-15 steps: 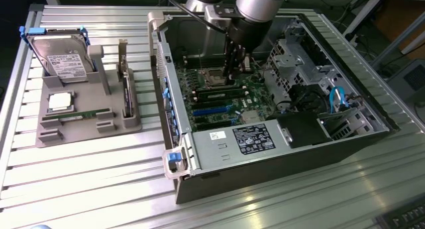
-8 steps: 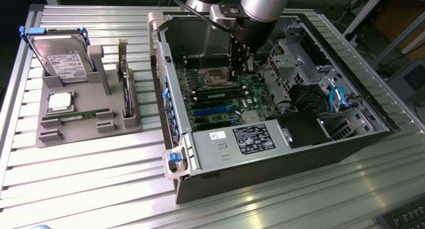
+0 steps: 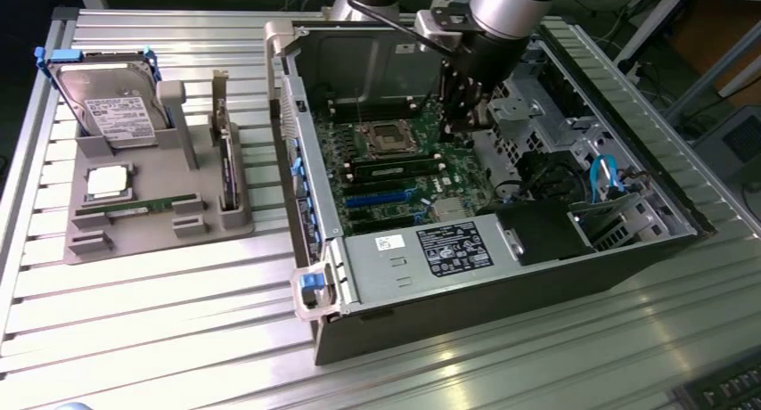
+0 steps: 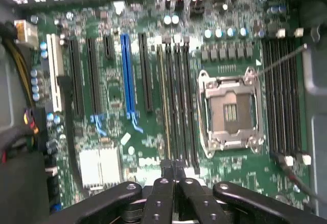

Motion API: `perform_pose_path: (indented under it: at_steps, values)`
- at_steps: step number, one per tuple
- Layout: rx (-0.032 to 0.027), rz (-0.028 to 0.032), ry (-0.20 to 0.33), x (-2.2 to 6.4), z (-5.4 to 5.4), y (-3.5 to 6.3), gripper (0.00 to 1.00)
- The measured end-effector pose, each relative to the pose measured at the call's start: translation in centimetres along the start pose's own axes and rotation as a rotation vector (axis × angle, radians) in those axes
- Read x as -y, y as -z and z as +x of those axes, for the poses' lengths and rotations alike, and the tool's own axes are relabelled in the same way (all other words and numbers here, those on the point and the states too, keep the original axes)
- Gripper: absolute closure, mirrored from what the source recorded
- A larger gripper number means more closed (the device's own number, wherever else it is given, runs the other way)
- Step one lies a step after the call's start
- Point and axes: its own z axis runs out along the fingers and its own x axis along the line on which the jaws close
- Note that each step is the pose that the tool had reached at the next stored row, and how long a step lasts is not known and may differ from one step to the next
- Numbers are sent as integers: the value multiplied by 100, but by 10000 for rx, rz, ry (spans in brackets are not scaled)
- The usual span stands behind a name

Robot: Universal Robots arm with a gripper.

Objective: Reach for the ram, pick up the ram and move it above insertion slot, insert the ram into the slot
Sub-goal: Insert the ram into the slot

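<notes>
My gripper (image 3: 459, 129) hangs inside the open computer case, above the motherboard beside the processor socket (image 3: 387, 138). Its black fingers (image 4: 164, 175) are pressed together in the wrist view, with nothing between them. Just beyond the fingertips run four parallel black memory slots (image 4: 179, 101). A green ram (image 3: 396, 172) sits seated in the outermost slot; from above it is a thin yellow-green edge (image 4: 164, 101). Another green stick (image 3: 149, 204) lies in the grey holder (image 3: 155, 232) at the exterior view's left, far from the gripper.
The case walls (image 3: 285, 116) enclose the motherboard. A power supply (image 3: 446, 248) and cables (image 3: 607, 174) crowd its near end. A blue expansion socket (image 4: 127, 75) lies beside the slots. On the holder are a hard drive (image 3: 110, 107), a silver processor chip (image 3: 107, 180) and an upright card (image 3: 226, 160).
</notes>
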Motion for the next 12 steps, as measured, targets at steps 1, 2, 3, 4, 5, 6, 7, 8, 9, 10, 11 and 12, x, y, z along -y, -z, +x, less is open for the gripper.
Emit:
perform_pose_path:
  at_steps: [1,2,3,4,5,6,7,8,9,10,11,12]
  values:
    - [-1,0,10,13,-1,0,89]
    - [-3,0,14,17,-2,1,89]
    - [-5,0,13,17,-2,1,89]
    - [-6,0,12,17,-2,1,89]
    - [-3,1,13,18,-3,-4,89]
    - [-3,1,14,18,-4,-11,89]
    - [-4,2,15,19,-7,-30,89]
    - [-6,2,13,19,-10,-49,89]
    - [-5,3,14,20,-13,-74,89]
    - [-4,4,14,21,-15,-94,89]
    - [-4,4,14,21,-16,-111,89]
    - [-4,4,14,22,-18,-132,89]
